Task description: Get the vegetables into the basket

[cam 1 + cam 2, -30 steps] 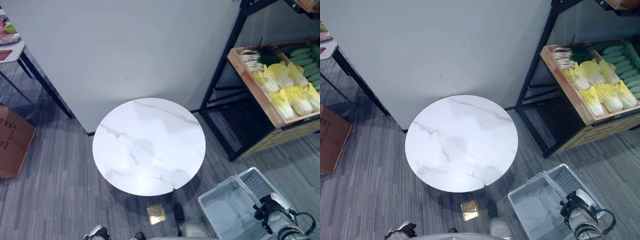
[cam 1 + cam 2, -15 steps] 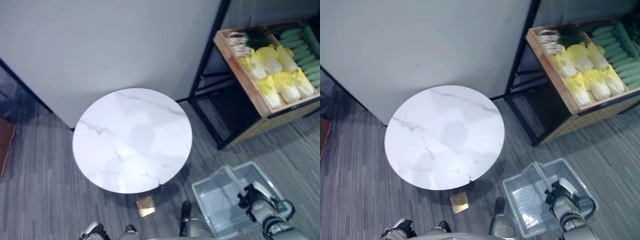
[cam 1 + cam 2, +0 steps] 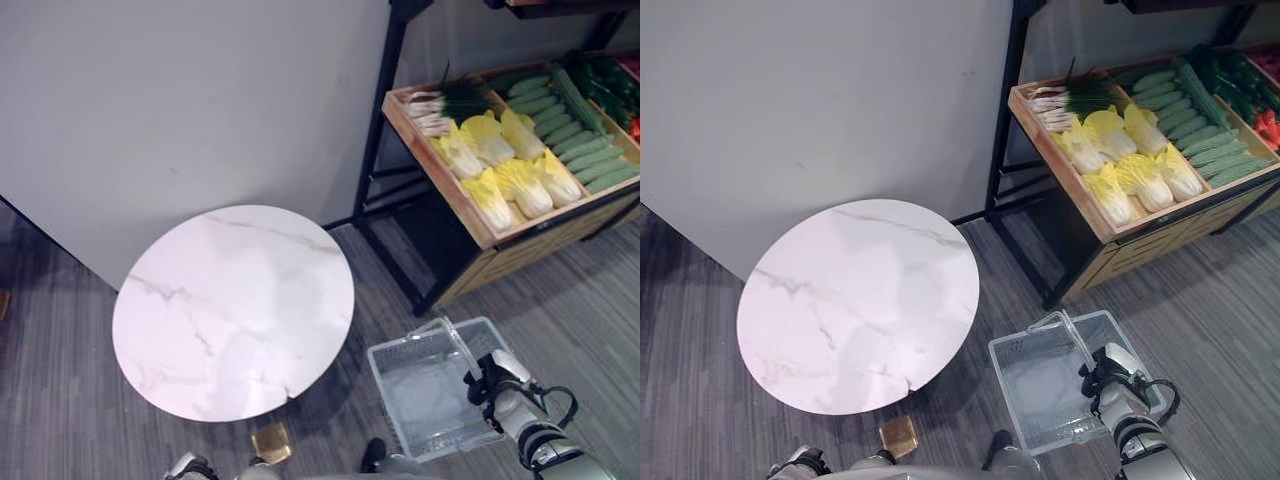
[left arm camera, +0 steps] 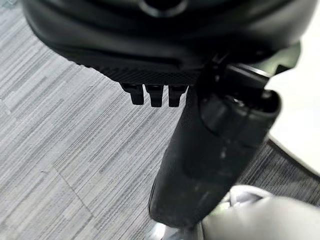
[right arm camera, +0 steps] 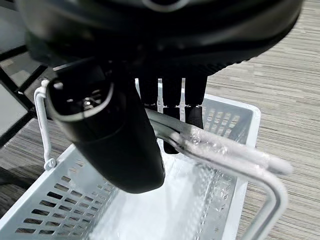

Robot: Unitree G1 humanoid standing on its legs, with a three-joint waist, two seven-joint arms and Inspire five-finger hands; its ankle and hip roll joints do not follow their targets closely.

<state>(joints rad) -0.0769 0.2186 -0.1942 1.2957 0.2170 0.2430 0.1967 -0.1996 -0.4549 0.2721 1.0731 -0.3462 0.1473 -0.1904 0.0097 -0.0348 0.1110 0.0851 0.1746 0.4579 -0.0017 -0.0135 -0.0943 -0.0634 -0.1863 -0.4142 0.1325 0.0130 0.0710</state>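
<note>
The right hand (image 5: 150,100) has its fingers curled round the handle (image 5: 220,150) of the empty basket (image 3: 425,385), at lower right. The left hand (image 4: 165,55) is open, empty. The cabbages (image 3: 500,165) wait in the crate (image 3: 440,185), upper right; they look light and leafy, best gripped round the firm base.

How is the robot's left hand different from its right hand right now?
The right hand has its fingers curled round the handle of the clear basket, carrying it; the left hand holds nothing, its fingers open. The right hand hangs near the wooden vegetable crate; the left hangs over grey carpet beside the round marble table. Both are dark.
</note>
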